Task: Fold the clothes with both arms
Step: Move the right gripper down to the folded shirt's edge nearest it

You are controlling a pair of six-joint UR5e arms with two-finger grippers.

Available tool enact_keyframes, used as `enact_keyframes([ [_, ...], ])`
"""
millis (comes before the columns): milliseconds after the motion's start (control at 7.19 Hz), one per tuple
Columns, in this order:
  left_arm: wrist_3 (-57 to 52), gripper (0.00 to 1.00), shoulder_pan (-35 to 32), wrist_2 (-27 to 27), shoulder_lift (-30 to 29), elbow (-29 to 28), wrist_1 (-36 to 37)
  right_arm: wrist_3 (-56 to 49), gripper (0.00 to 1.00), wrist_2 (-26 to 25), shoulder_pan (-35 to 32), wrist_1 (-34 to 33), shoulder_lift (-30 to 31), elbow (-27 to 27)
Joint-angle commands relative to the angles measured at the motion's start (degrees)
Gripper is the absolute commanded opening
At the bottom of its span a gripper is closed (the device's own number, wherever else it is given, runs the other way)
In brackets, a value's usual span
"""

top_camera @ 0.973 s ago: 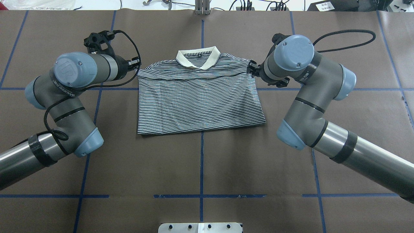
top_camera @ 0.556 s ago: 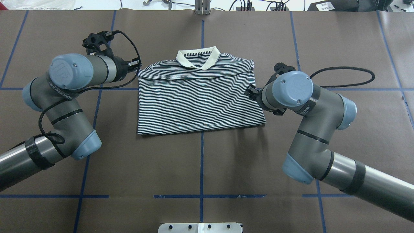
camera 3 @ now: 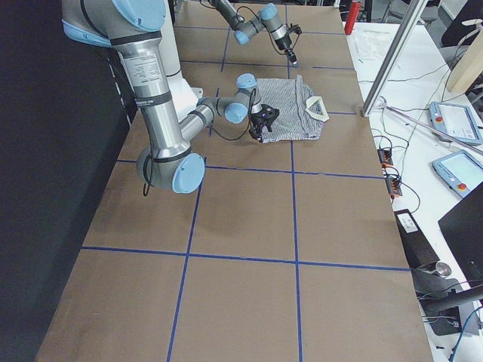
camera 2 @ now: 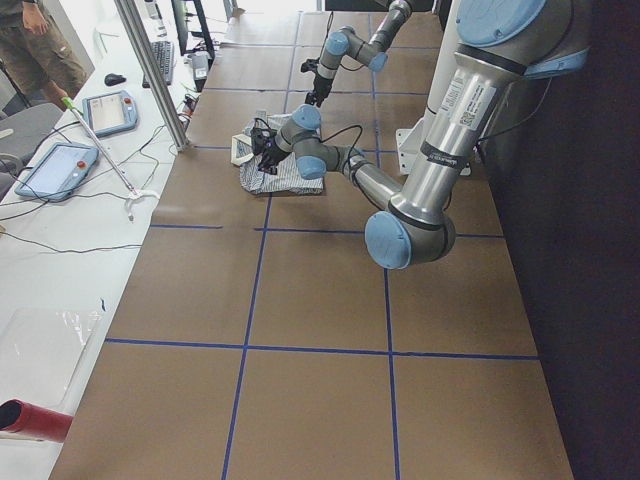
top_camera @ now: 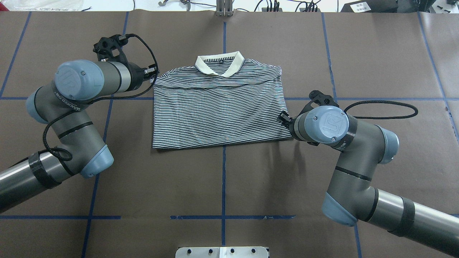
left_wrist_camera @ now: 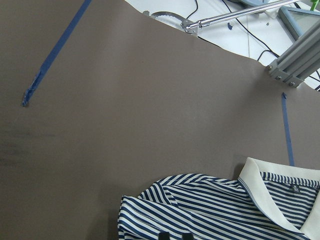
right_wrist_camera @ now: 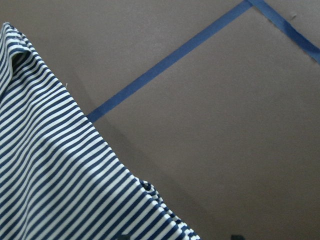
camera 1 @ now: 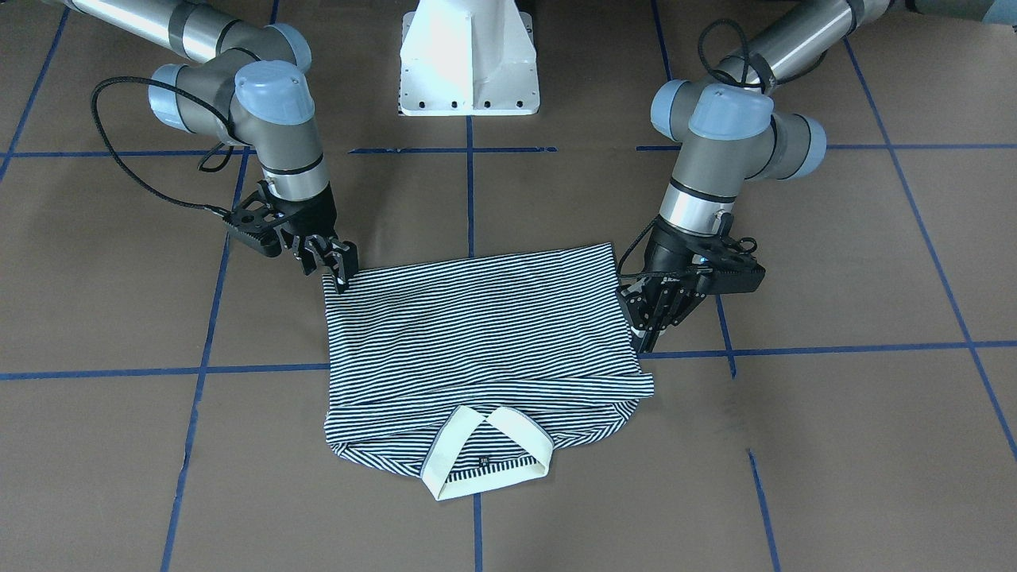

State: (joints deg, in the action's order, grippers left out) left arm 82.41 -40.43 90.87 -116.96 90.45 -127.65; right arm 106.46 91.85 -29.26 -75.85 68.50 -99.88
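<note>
A: How many items on the table point(camera 1: 834, 445)?

B: I'm seeing 1 polo shirt point(camera 1: 477, 334), lying folded flat mid-table, its 1 cream collar point(camera 1: 485, 453) on the side away from the base point(camera 1: 469, 59). 2 arms are reaching in: left arm point(camera 1: 719, 151), right arm point(camera 1: 278, 127).

A: Grippers?

B: Right gripper point(camera 1: 340, 270) is sitting at the hem corner on its side w/ fingers spread wide, gripping nothing. Left gripper point(camera 1: 645, 338) is sitting at the shoulder corner, fingers close together. I'm not able to tell if it's pinching fabric.
</note>
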Motion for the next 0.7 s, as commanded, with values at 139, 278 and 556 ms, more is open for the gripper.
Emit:
enact_keyframes([
  [139, 0.03, 0.21, 0.00, -0.08, 0.24, -0.02, 0.12, -0.02, 0.72, -0.09, 1.48, 0.00, -0.13, 0.39],
  [278, 0.03, 0.21, 0.00, 0.01, 0.24, -0.28, 0.12, -0.02, 0.62, -0.09, 1.57, 0.00, -0.12, 0.47],
  [556, -0.06, 0.21, 0.00, -0.08, 0.33, -0.28, 0.12, 0.07, 0.26, -0.09, 1.48, 0.00, -0.04, 0.39],
])
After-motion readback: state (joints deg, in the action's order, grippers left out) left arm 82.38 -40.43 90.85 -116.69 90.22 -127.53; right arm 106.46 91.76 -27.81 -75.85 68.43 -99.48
